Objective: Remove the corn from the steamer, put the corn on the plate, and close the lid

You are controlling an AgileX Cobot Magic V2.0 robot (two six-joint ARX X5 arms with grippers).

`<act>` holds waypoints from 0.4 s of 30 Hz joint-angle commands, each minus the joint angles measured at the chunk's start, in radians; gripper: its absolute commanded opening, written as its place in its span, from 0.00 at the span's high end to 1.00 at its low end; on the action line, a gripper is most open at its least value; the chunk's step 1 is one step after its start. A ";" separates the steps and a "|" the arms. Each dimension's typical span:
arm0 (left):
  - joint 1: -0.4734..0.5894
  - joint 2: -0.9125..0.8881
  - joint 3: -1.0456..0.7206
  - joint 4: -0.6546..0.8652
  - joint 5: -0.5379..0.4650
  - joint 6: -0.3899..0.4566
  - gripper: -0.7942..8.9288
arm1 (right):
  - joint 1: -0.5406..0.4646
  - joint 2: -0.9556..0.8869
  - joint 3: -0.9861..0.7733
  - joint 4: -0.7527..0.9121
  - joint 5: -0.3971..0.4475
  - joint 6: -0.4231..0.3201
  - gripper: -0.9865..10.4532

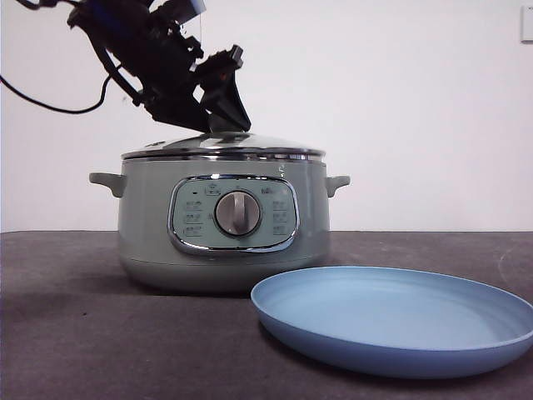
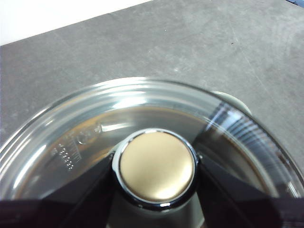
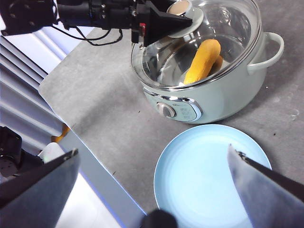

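Nearest the front camera, the plate (image 1: 396,321) is sitting bare on the tabletop (image 1: 83,333), just in front of the pot and off to one side; the right tool (image 3: 152,190) is hanging high over it with its jaws spread wide, holding nothing; behind the plate the steamer (image 1: 221,221) is standing with the lid (image 1: 223,147) on it, though the rim is looking a touch tilted in the front view; the left tool (image 2: 154,166) is closing on the lid's knob (image 2: 156,166), one jaw pressing each side.

What's worrying me: that knob is smooth, round and shiny, so the lid could be slipping or swinging out of the pinch once it's lifting; a tilted glass lid could also be catching the pot's rim and dragging the whole pot sideways into the plate.

The corn (image 3: 204,61) is lying inside the pot, showing through the glass; yellow-orange, long and tapered, leaning up against the inner wall.
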 commanded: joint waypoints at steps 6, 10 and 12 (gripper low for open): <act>0.000 -0.047 0.158 -0.086 0.029 -0.006 0.93 | 0.001 0.000 0.002 0.000 0.000 -0.002 0.42; 0.000 -0.048 0.254 -0.230 0.031 0.007 0.93 | 0.001 0.000 0.002 0.001 0.003 -0.002 0.42; 0.000 -0.060 0.295 -0.308 0.052 0.028 0.93 | 0.001 0.002 0.002 0.002 0.015 -0.001 0.42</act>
